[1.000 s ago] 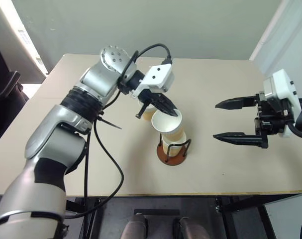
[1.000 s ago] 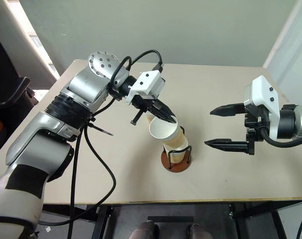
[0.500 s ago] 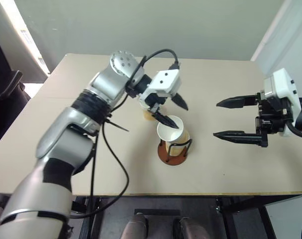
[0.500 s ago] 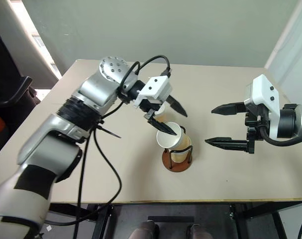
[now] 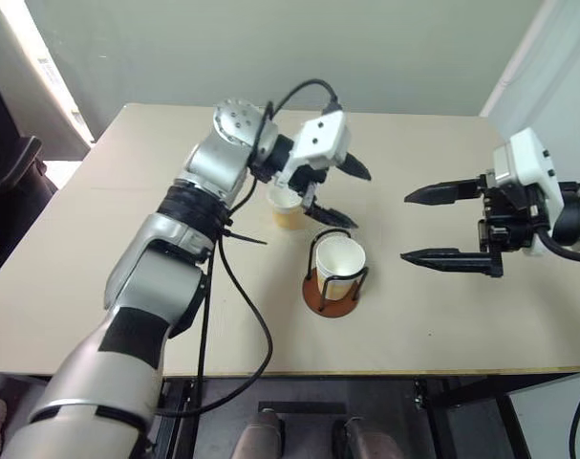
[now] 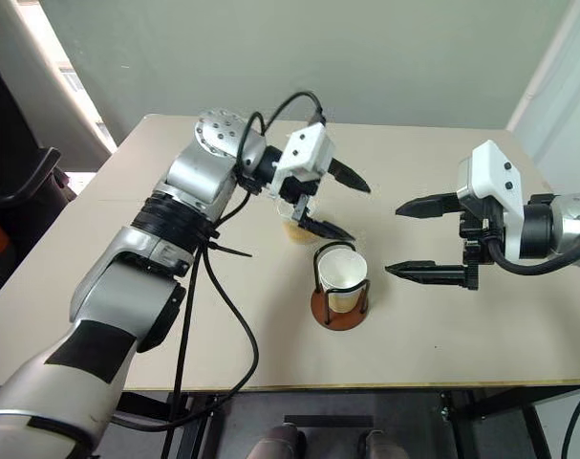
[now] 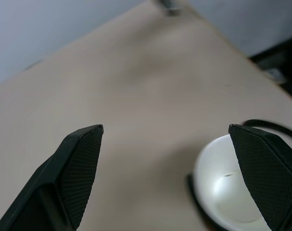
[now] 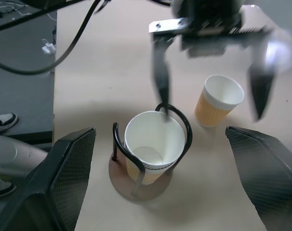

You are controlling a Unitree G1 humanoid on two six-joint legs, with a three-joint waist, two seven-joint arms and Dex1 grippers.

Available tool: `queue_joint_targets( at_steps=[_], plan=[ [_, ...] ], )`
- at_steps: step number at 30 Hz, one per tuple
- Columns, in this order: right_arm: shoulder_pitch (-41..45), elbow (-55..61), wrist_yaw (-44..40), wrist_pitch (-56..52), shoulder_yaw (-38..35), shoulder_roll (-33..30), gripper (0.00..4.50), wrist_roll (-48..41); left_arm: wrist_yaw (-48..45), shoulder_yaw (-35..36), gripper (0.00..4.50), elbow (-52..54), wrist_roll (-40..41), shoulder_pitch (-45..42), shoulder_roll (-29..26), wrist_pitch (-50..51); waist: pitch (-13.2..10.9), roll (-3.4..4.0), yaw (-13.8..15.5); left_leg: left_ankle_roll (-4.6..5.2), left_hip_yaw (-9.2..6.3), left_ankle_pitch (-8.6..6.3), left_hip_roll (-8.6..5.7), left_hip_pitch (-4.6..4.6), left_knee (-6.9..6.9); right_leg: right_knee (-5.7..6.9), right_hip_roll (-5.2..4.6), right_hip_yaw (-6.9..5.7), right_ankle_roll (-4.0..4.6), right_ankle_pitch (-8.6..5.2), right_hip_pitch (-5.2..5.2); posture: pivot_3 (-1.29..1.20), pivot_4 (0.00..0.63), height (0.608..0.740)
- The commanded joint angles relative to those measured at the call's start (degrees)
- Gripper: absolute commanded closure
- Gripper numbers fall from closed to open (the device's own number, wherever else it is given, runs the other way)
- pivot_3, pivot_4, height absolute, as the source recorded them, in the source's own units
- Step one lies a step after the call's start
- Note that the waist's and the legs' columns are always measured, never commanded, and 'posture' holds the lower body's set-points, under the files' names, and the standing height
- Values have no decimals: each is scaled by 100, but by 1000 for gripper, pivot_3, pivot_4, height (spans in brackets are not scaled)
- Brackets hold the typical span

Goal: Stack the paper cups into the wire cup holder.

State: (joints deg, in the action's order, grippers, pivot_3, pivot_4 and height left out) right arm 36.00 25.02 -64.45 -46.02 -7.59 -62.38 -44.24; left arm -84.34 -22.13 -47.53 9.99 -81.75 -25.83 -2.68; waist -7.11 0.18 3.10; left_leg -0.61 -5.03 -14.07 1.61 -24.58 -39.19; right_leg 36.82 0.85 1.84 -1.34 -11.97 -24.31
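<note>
Paper cups point(image 5: 338, 260) sit in wire cup holder point(image 5: 332, 285); left pincer point(image 5: 347, 196) open above.

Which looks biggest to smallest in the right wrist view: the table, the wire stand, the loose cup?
1. Table
2. Wire stand
3. Loose cup. It stands farther from the camera than the stand, so its true size may be closer than it appears.

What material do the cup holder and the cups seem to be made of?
Wire cup holder: thin dark bent rods, probably coated metal, on a matte reddish-brown disc, maybe wood or plastic. Paper cups: seemingly paper; white inside, rolled rim, ribbed tan wall.
</note>
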Motion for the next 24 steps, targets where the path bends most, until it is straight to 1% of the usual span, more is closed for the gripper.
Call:
queue_joint_targets(
  at_steps=[1,3,5,6,7,9,13,14,17,20,23,24],
  plan=[
    [153,63,-96,87,-83,11,0,-111,489,181,14,-915,-717,-400,-569,-526,0,2,-39,12,1,-7,0,2,6,-1,0,4,0,0,-2,0,150,740],
    [700,-134,646,37,340,553,0,293,1324,-43,14,-1633,-1367,-436,-717,-847,3,9,-109,39,5,-24,1,13,13,-1,0,7,4,-2,-2,0,150,740],
    [1220,-384,1392,-288,793,1097,0,682,1725,-122,14,-2077,-1732,-380,-650,-1017,4,16,-165,42,13,-28,2,35,13,3,-1,12,8,-1,7,0,150,740],
    [1342,-452,1577,-418,921,1242,0,802,1689,-102,14,-2198,-1795,-357,-593,-1048,3,15,-161,44,11,-28,4,43,12,5,-4,13,12,2,10,0,150,740],
    [1442,-565,1786,-515,1037,1396,0,956,1442,-59,14,-2301,-1794,-298,-523,-1045,2,14,-129,51,11,-24,3,44,11,5,-3,11,14,5,11,0,150,740],
    [1582,-773,2079,-607,1131,1648,0,1165,1140,6,14,-2459,-1842,-202,-400,-1079,2,15,-66,58,-3,-20,4,30,8,5,-7,2,16,9,4,0,150,740],
    [1615,-694,2225,-765,1096,1797,0,1193,1337,190,14,-2646,-1936,-169,-119,-1014,2,15,-11,51,6,-15,-4,-41,-2,8,-17,-3,17,13,-62,0,150,740],
    [1588,-633,2241,-809,1072,1797,0,1178,1356,158,14,-2681,-2030,-145,-94,-1027,2,14,-9,3,10,13,-5,-58,-2,9,-19,-3,17,13,-83,0,150,740],
    [1497,-499,2283,-939,994,1756,0,1164,1412,167,14,-2733,-2207,-114,-72,-1005,2,15,-18,-9,37,16,-3,-70,12,-1,-19,9,13,11,-104,0,150,740],
    [1431,-418,2314,-1036,931,1723,0,1174,1196,226,14,-2750,-2265,-89,-37,-974,2,15,-52,-8,53,12,2,-80,13,0,-20,23,9,8,-119,0,150,740],
    [1408,-378,2387,-1119,849,1740,0,1182,1313,170,620,-2780,-2459,-45,-17,-967,2,15,-67,-6,70,8,1,-81,9,1,-17,41,5,7,-131,0,150,740],
    [1405,-358,2408,-1149,827,1744,0,1175,1370,150,965,-2781,-2522,-36,-21,-998,2,14,-72,-5,72,8,1,-81,7,3,-16,46,4,7,-132,0,150,740]
  ],
)
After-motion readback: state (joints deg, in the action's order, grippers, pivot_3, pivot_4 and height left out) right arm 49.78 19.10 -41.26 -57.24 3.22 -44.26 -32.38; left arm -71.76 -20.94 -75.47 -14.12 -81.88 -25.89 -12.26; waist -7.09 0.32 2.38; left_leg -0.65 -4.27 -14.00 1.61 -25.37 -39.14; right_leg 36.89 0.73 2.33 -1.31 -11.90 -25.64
